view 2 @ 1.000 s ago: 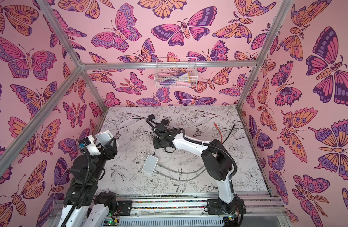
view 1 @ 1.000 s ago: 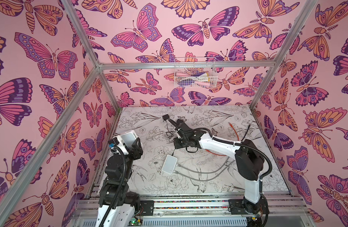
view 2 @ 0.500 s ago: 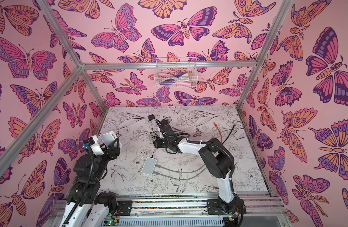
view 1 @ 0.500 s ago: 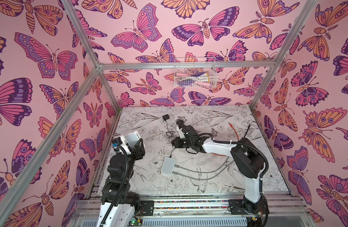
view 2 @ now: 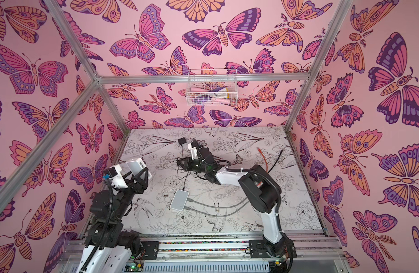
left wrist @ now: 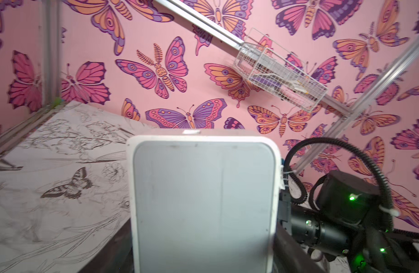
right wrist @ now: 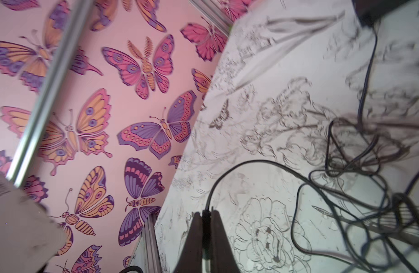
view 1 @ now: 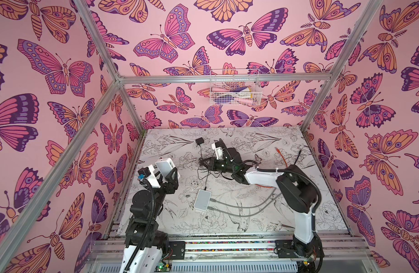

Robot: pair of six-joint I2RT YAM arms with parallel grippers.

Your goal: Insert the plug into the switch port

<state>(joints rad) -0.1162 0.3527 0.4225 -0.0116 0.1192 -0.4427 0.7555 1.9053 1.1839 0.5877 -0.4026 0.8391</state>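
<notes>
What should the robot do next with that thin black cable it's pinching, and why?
Probably bring the right gripper, shut on the black cable, a little toward the white switch that the left gripper holds up in the air. The two are well apart in both top views, so nothing can be plugged in yet.

The counter (view 1: 251, 227) was covered edge to edge with a black-and-white line drawing of flowers and birds. A white box (view 1: 202, 200) lay flat near its middle, with two grey cables (view 1: 215, 201) running from the box's side toward the right. A small black adapter (view 1: 199, 141) sat near the back, and its thin black cord (view 1: 206, 180) lay in a loose tangle between adapter and box. An orange cable (view 1: 282, 158) and a black cable (view 1: 297, 156) lay at the back right.
</notes>
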